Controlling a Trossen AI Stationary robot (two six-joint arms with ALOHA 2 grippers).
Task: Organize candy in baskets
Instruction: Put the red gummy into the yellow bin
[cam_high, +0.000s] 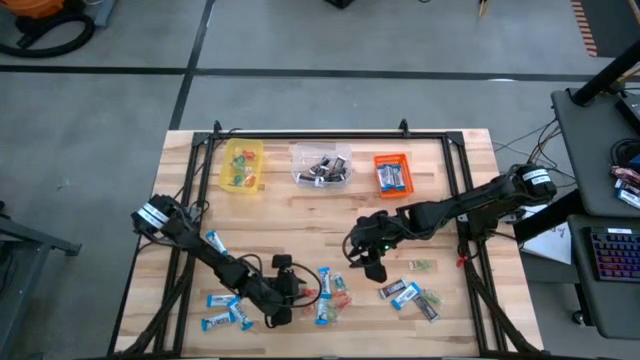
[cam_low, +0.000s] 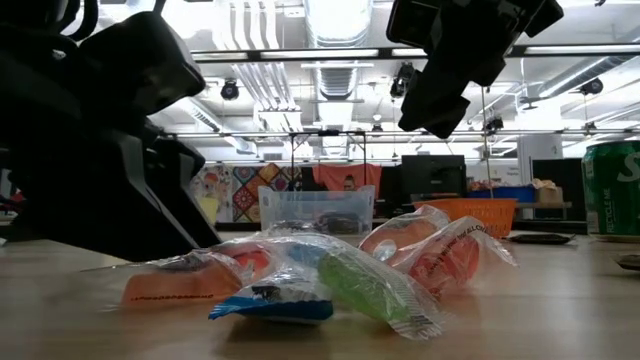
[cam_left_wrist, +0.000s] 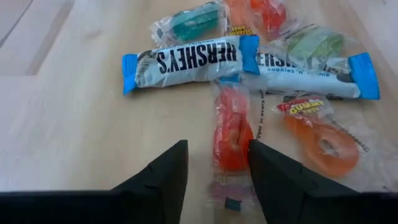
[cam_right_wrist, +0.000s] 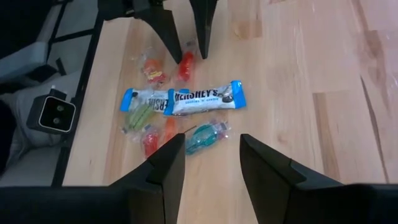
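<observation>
**A:** Left gripper (cam_left_wrist: 214, 165) status?

**B:** Low over the wooden table (cam_high: 300, 215), fingers spread part way, nothing clamped. A red gummy sweet in a clear wrapper (cam_left_wrist: 231, 134) lies in the gap between the tips; contact can't be judged.

**A:** Beyond that sweet?

**B:** Just past it, a blue-and-white Hershey's bar (cam_left_wrist: 189, 61) lies crosswise, overlapping a second blue-and-white bar (cam_left_wrist: 323, 74). An orange gummy ring in a clear wrapper (cam_left_wrist: 320, 140) sits just beside the red sweet. A teal wrapped piece (cam_left_wrist: 193, 22) and a pale green wrapped piece (cam_left_wrist: 314, 43) lie past the bars.

**A:** Right gripper (cam_right_wrist: 208, 155)?

**B:** Above the table on the far side of the same cluster, fingers apart, holding nothing. Its camera looks over the cluster at the left fingers beyond.

**A:** Rest of the candy?

**B:** In the top view, more blue-and-white bars (cam_high: 222, 306) lie near the left arm, away from the cluster. Another loose group (cam_high: 410, 294) is on the right arm's side.

**A:** Baskets?

**B:** All three in a row at the far table edge, well apart from the cluster. Yellow plastic bin (cam_high: 242, 165) holds small coloured pieces, clear bin (cam_high: 321, 165) holds dark wrapped pieces, orange bin (cam_high: 393, 174) holds blue-and-white bars.

**A:** Anything else?

**B:** A green can (cam_low: 612, 190) at the edge of the low view.
</observation>
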